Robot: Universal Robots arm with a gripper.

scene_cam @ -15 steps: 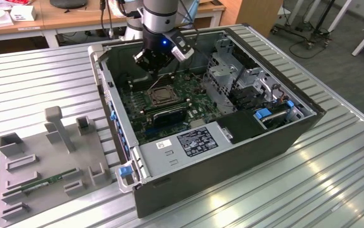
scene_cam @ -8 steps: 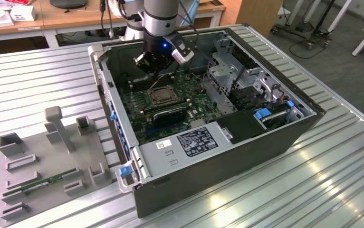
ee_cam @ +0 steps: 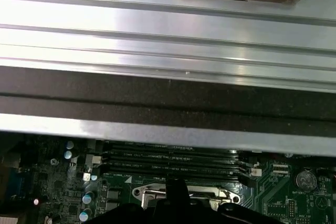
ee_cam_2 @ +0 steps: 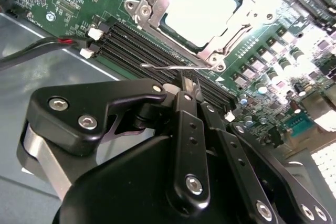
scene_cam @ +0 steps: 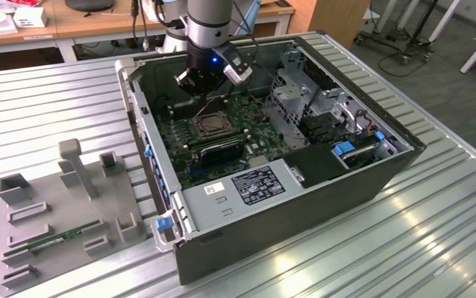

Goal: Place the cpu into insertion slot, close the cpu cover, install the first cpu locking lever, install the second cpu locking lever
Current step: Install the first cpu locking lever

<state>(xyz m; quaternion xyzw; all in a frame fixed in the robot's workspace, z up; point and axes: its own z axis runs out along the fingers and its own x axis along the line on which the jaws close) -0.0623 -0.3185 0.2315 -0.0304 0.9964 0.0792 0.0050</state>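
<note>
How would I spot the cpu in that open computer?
Look inside the open computer case at the green circuit board. Near its middle sits the cpu, a small flat square of pale metal in a silver frame, unlike the long black slots beside it.

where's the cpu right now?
In the second wrist view, the cpu sits in the insertion slot, ringed by the cpu cover, beside the long memory slots.
</note>
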